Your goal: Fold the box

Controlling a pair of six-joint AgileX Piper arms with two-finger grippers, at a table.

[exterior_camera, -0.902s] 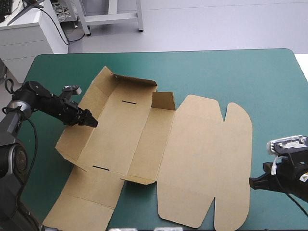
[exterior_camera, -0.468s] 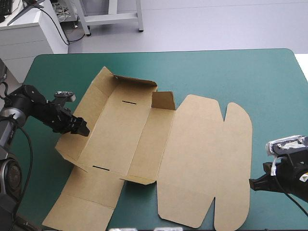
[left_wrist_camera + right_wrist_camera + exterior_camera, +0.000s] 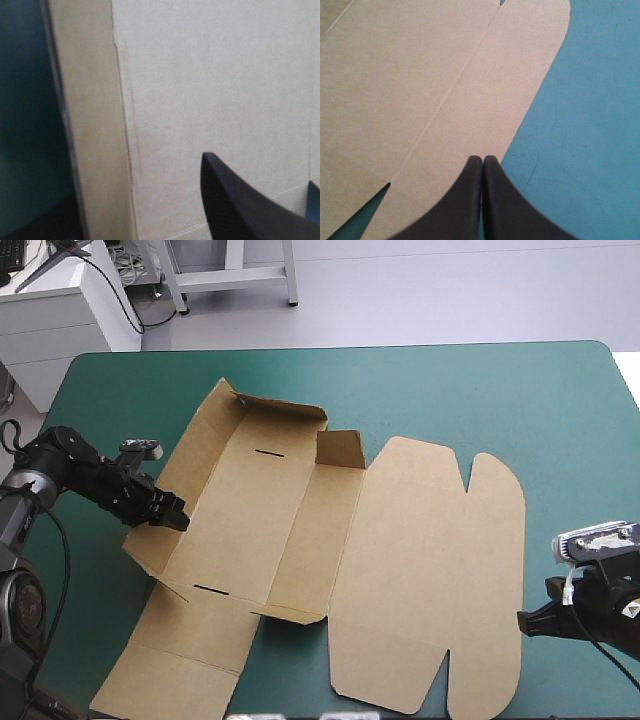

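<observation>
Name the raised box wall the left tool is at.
The long wall at the left of the box, the left tool at its edge; the short far wall stands apart.

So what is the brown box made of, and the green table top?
The box looks like plain matte brown cardboard: flat sheet, creased fold lines, cut slots. The table cover seems a smooth teal-green mat, faintly scuffed; exact material unclear.

My left arm (image 3: pixel 80 468) and right arm (image 3: pixel 603 615) are matte black, built of rounded segments; the left carries a silver ring at one joint. My jaws are broad black fingers (image 3: pixel 465 210), curved like fins.
</observation>
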